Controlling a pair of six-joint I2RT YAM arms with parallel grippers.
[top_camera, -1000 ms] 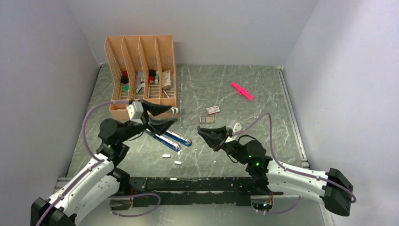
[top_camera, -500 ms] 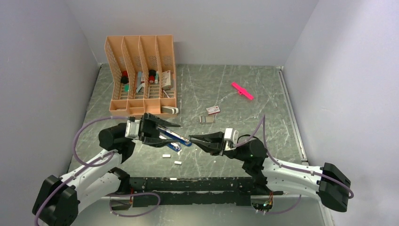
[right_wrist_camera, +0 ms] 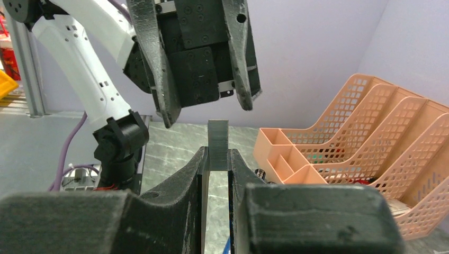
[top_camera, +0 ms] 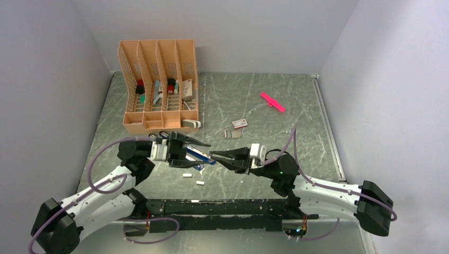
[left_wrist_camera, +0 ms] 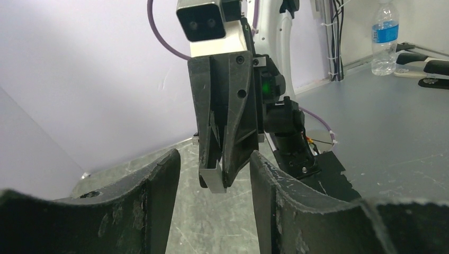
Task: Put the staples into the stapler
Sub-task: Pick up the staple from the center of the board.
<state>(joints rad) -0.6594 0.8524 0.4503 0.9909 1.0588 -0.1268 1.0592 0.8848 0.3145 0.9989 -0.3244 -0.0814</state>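
Note:
My right gripper (top_camera: 216,155) points left and is shut on a short grey strip of staples (right_wrist_camera: 217,142), which stands upright between its fingertips. My left gripper (top_camera: 204,152) points right, open and empty. Its two fingers (left_wrist_camera: 159,185) flank the right gripper's tip and the strip of staples (left_wrist_camera: 216,180) without touching them. The blue stapler (top_camera: 199,156) lies open on the table right under both grippers, mostly hidden. Two more strips of staples (top_camera: 187,174) lie loose near the front. The pink-and-white staple box (top_camera: 240,124) sits further back.
An orange mesh desk organizer (top_camera: 159,79) with small items stands at the back left, and shows at the right of the right wrist view (right_wrist_camera: 360,137). A small open tray (top_camera: 233,134) lies by the box. A bright pink plastic stick (top_camera: 272,102) lies at the back right.
My left gripper has moved toward the front and turned to point right. My right gripper has swung left with the staple strip, and the two tips now meet over the stapler.

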